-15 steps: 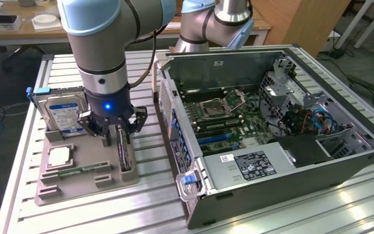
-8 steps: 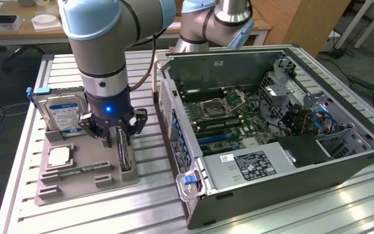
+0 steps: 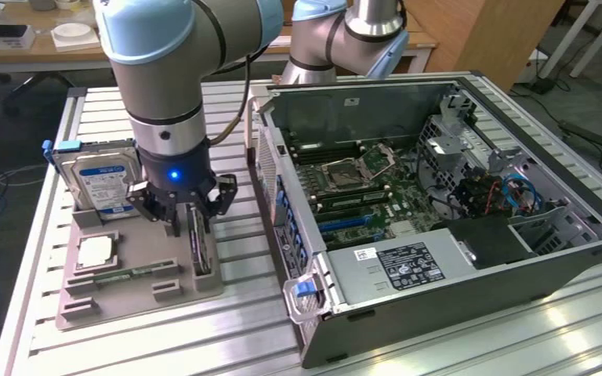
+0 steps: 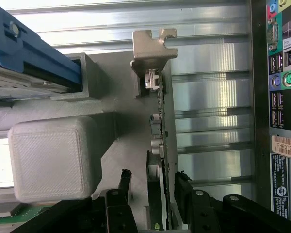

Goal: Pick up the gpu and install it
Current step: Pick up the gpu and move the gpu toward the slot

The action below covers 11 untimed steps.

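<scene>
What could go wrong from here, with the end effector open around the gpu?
The end effector straddles the thin gpu standing on edge; closing off-centre might tilt it in its gray holder.
The computer case stands close beside; a slanted lift might knock the metal bracket against it.

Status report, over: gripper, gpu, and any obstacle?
Gripper open, straddling the gpu. It stands on edge in the holder tray, not lifted. Hard drive beside, not in the way.
</scene>
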Available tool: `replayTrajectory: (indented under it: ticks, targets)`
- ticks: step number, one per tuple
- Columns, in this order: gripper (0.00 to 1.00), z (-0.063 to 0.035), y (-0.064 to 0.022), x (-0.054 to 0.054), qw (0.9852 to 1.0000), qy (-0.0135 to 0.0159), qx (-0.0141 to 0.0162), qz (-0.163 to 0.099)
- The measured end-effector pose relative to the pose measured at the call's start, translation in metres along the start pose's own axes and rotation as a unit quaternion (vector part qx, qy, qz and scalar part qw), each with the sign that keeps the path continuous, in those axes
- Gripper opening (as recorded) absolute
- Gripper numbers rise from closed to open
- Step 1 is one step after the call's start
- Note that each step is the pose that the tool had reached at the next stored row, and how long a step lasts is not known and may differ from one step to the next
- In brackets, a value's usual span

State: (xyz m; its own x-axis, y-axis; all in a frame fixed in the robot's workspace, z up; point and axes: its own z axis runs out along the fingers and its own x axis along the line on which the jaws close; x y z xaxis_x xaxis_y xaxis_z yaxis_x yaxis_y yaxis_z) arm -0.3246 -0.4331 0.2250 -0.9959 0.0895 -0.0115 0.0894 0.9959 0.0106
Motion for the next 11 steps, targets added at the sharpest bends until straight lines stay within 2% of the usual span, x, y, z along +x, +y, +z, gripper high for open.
replayTrajectory:
  ticks: [3,8,9,11]
  targets:
    - [0.49,0.0001,0.0031,0.0003,1.0,-0.0001,0.0002,0.0]
    - [0.49,0.0,0.0032,0.0004,1.0,0.0,0.0004,0.0]
    - [0.27,0.0001,0.0032,0.0004,1.0,0.0,0.0004,0.0]
    - [0.27,0.0001,0.0032,0.0003,1.0,0.0,0.0004,0.0]
